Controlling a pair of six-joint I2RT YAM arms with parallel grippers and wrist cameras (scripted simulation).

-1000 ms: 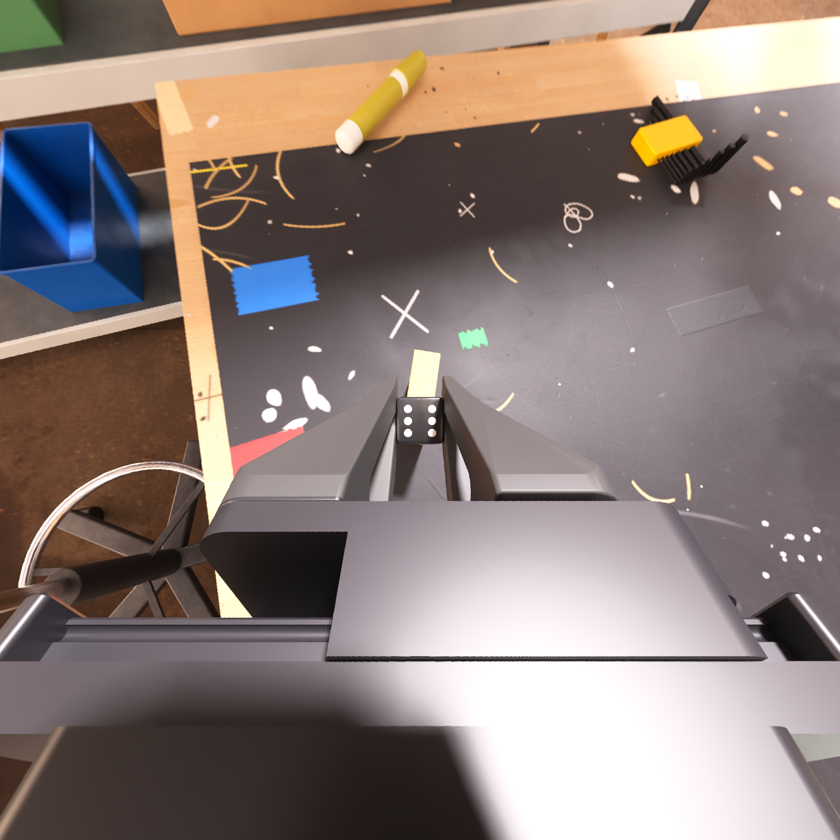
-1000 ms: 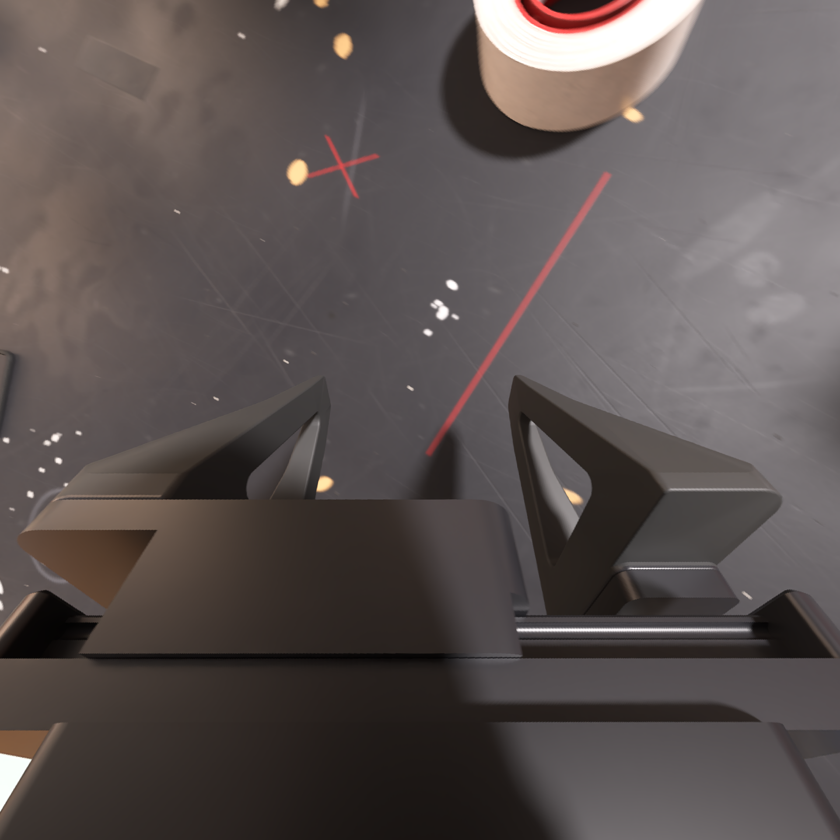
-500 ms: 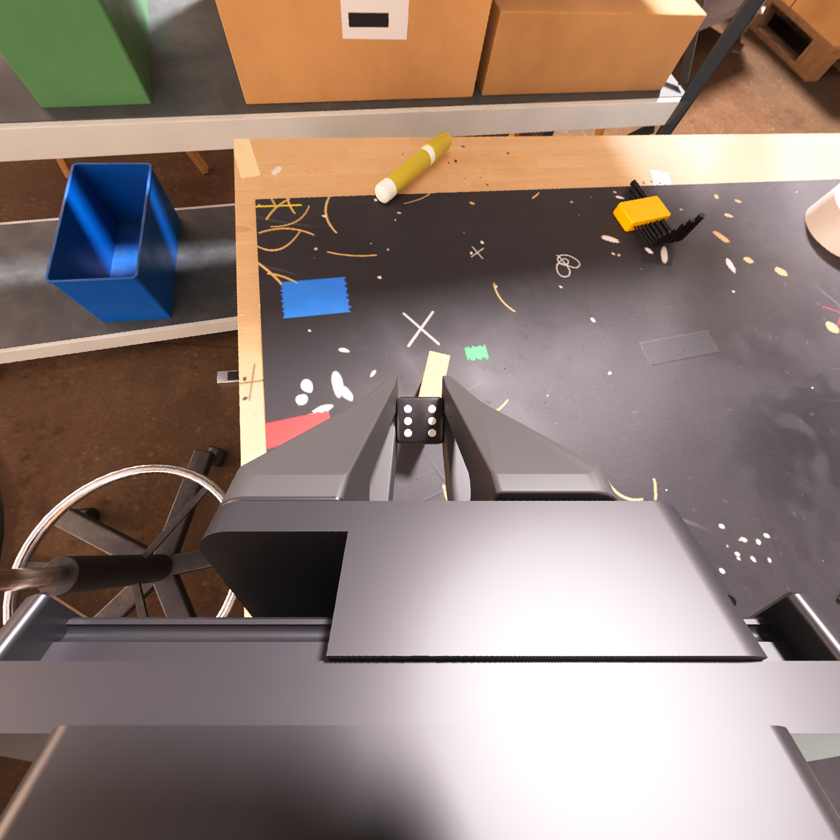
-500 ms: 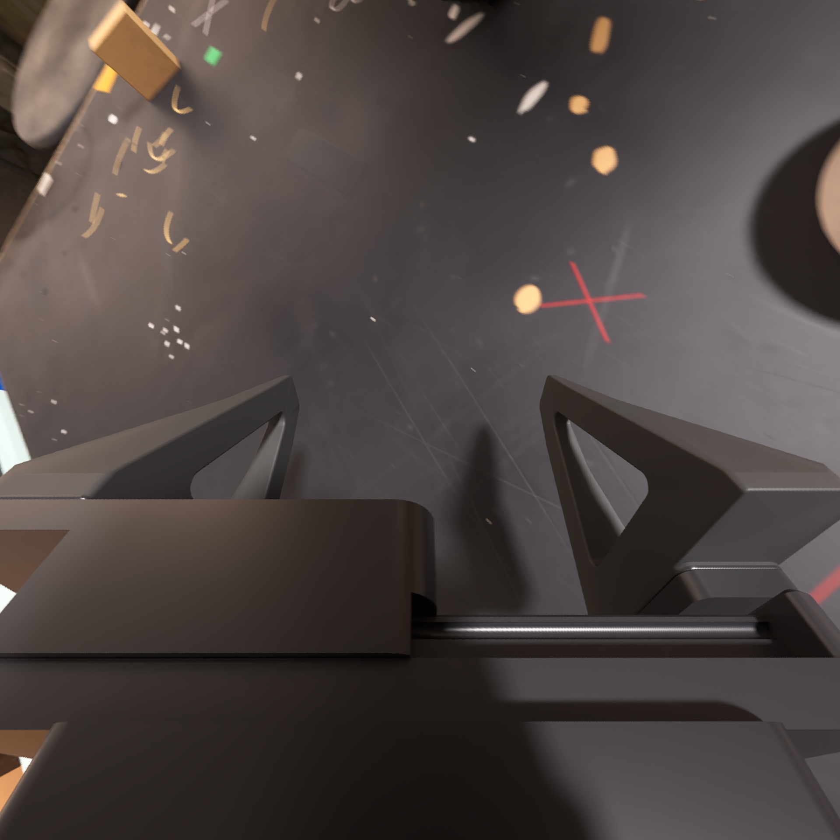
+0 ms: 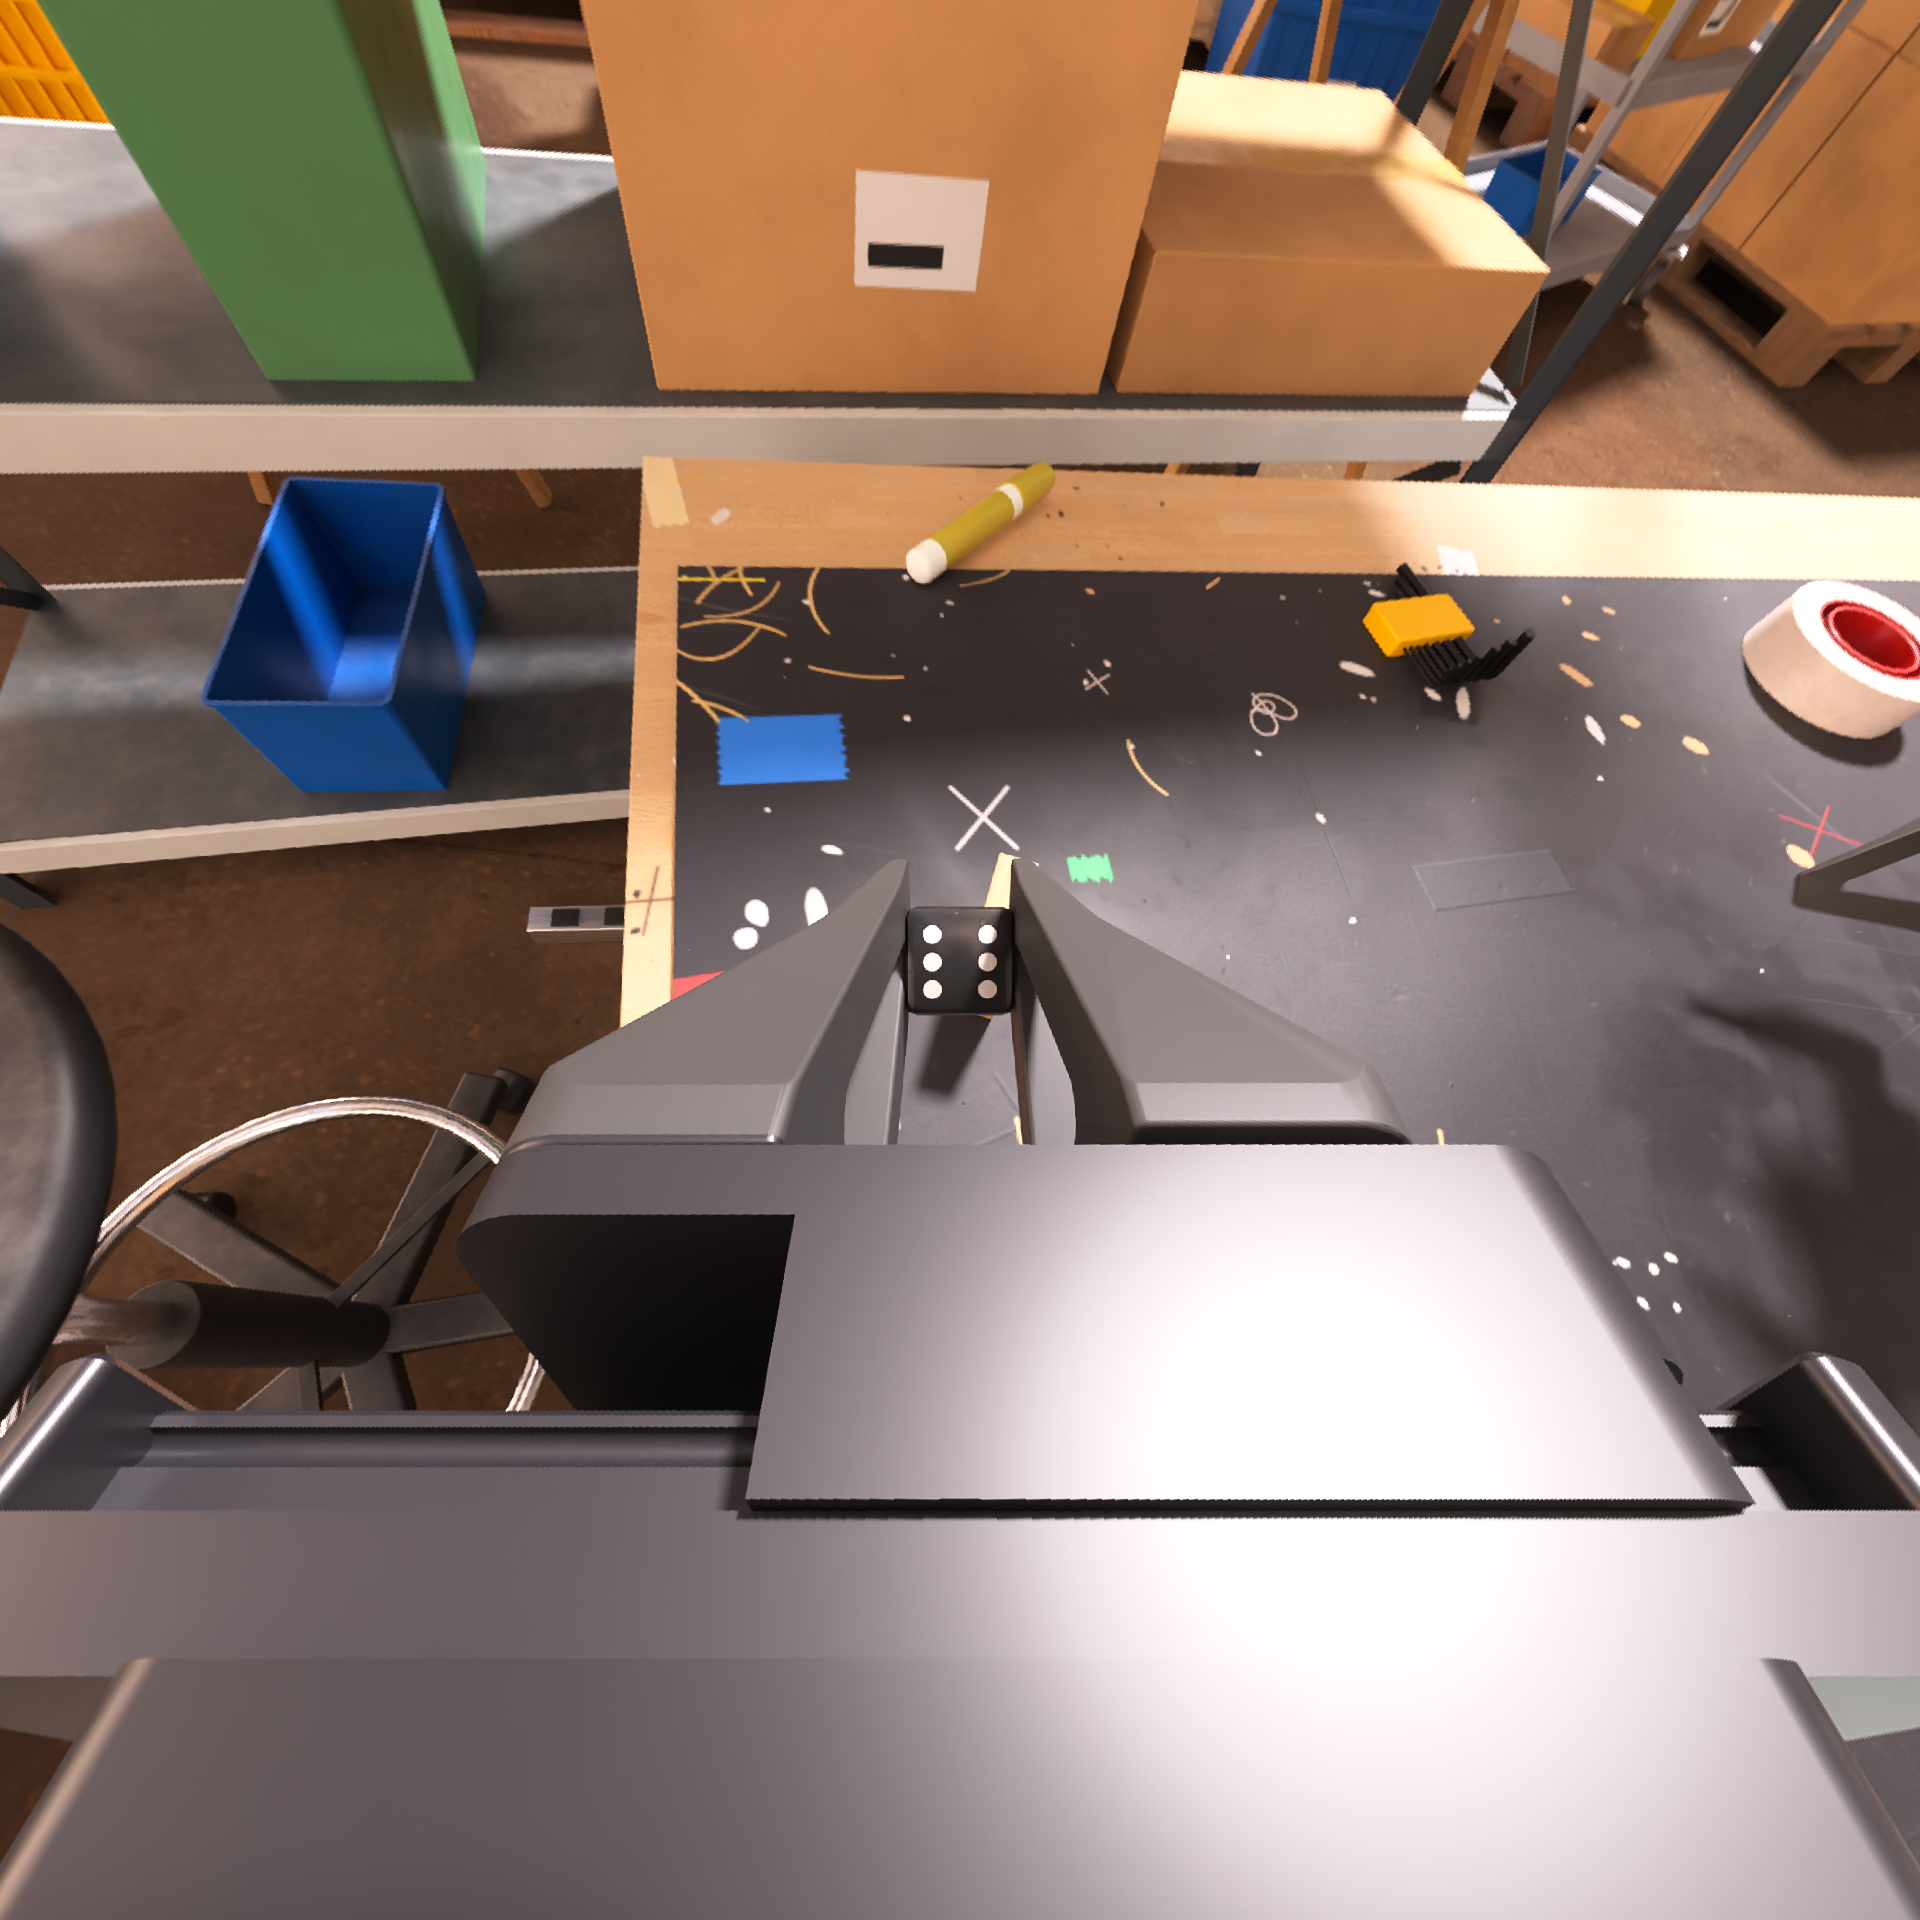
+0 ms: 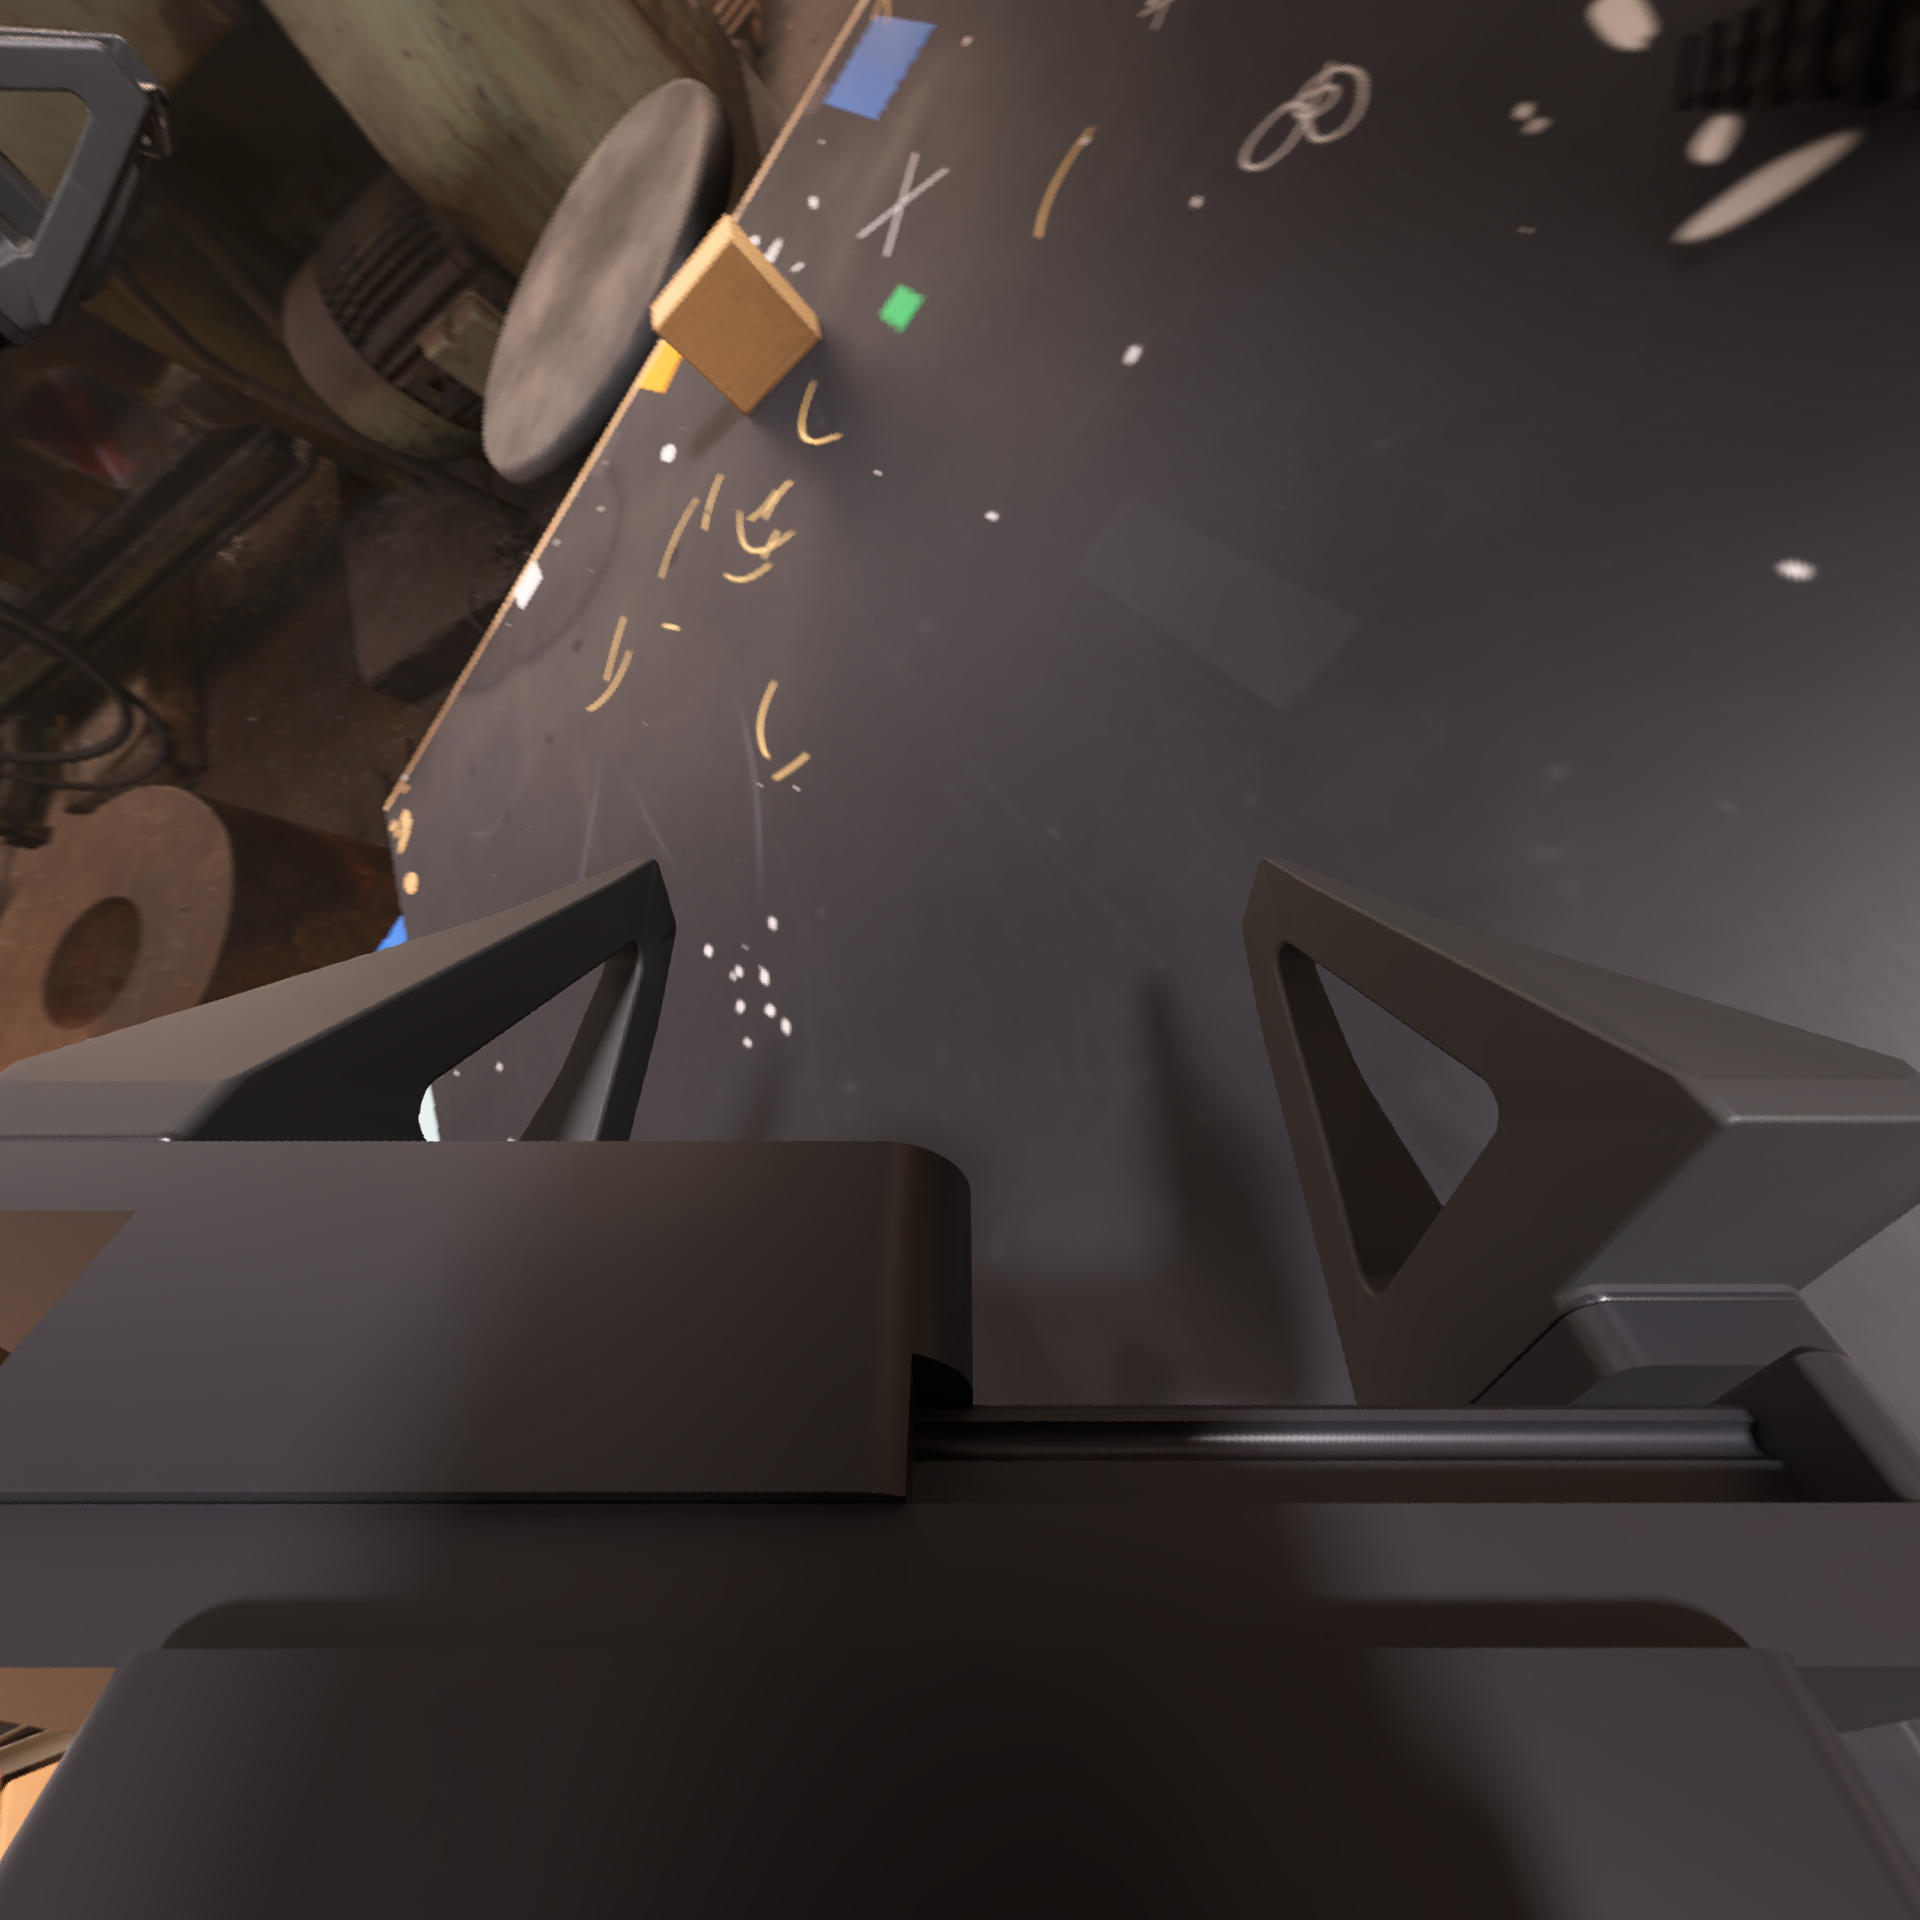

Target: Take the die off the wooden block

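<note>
My left gripper [image 5: 960, 904] is shut on a black die [image 5: 958, 961] with white pips and holds it well above the dark mat [image 5: 1351, 987]. A sliver of the wooden block [image 5: 1000, 883] shows past the die, mostly hidden by my fingers. In the right wrist view the wooden block [image 6: 736, 312] stands bare on the mat near its left edge, beside a green tape patch [image 6: 900, 308]. My right gripper [image 6: 956, 904] is open and empty over the mat [image 6: 1247, 675], far from the block.
A yellow marker [image 5: 977, 520], a yellow-and-black comb-like tool [image 5: 1429, 634] and a tape roll [image 5: 1834, 660] lie toward the table's far side. A blue bin [image 5: 343, 634], cardboard boxes [image 5: 883, 187] and a stool [image 5: 42, 1143] stand beyond the table's left edge.
My left gripper has risen with the die, so the table looks farther away. My right gripper has opened wider and swung left; the tape roll left its view and the block entered.
</note>
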